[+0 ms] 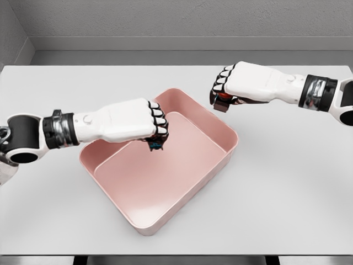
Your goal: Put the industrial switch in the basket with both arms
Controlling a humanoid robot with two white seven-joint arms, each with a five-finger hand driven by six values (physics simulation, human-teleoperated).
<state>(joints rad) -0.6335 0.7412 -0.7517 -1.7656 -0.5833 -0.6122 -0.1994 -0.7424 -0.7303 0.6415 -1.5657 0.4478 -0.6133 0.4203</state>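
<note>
Here the left hand (156, 128) curls around a small dark switch (155, 144) over the basket (223, 132); right hand (223, 88) clutches another.

A bare simulated test room, not a lived-in place: a plain white table (287, 210) stands against flat grey walls (165, 16), with even, rendered lighting and only a pink basket (220, 157) on it.
</note>
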